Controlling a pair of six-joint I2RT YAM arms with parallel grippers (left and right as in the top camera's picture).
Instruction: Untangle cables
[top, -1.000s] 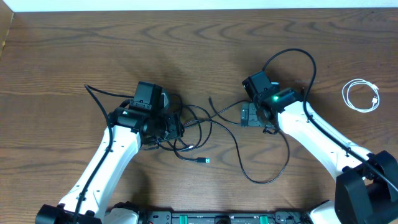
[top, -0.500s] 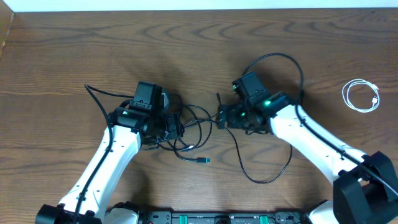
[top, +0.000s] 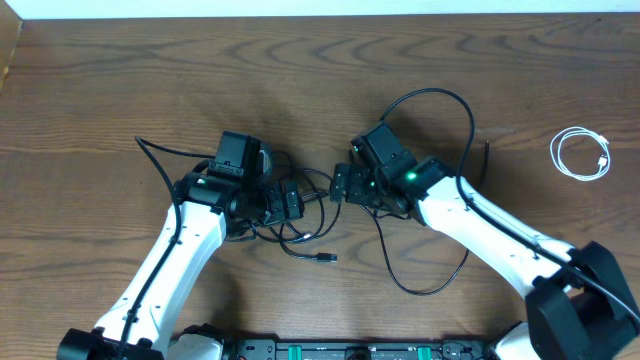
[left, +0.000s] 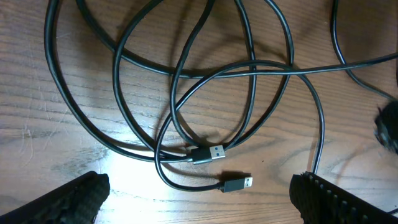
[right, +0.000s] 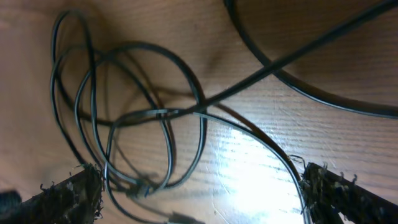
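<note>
We see the left pincer (left: 199, 193) and the right pincer (right: 199, 177) wide, empty. Two plugs (left: 211, 153) lie between the left one's fingers (left: 68, 200); only overhead shows the white cable (top: 553, 152).

Nothing here can be read from where I stand: no words, labels, brand marks or numbers show on the black cables (left: 252, 65), the white cable (top: 603, 161), the robot arms (top: 490, 232) or the counter (top: 100, 80)
</note>
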